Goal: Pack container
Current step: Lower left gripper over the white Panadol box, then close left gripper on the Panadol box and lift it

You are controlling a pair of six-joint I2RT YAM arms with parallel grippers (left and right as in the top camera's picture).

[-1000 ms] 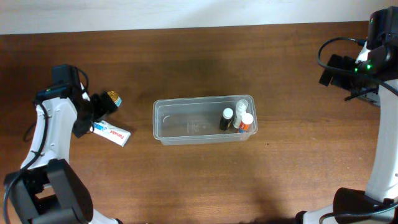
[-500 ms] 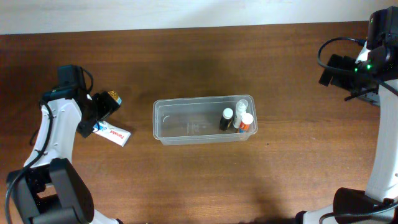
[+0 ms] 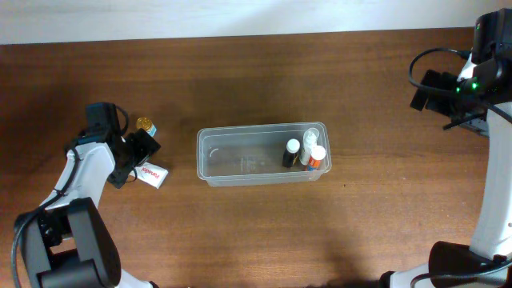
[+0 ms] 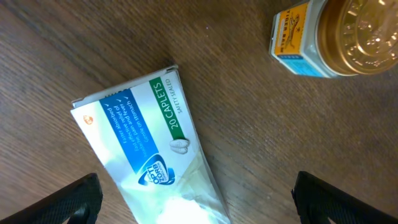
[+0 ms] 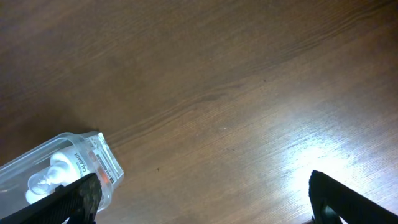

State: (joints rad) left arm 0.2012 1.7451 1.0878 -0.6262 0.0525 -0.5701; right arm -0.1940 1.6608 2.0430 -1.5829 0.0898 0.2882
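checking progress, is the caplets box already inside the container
No, the caplets box lies on the table, outside the container.

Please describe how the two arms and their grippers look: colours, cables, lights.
Both arms have white links and black joints. The left arm has a black cable looped by its wrist. The right arm has a looping black cable and a small green light. The left fingers and right fingers are black.

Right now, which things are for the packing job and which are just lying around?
For the job: clear rectangular plastic container; small capped bottles inside; white cardboard caplet box; gold-lidded jar; open left gripper.
Just there: brown wooden table; black looped cable.
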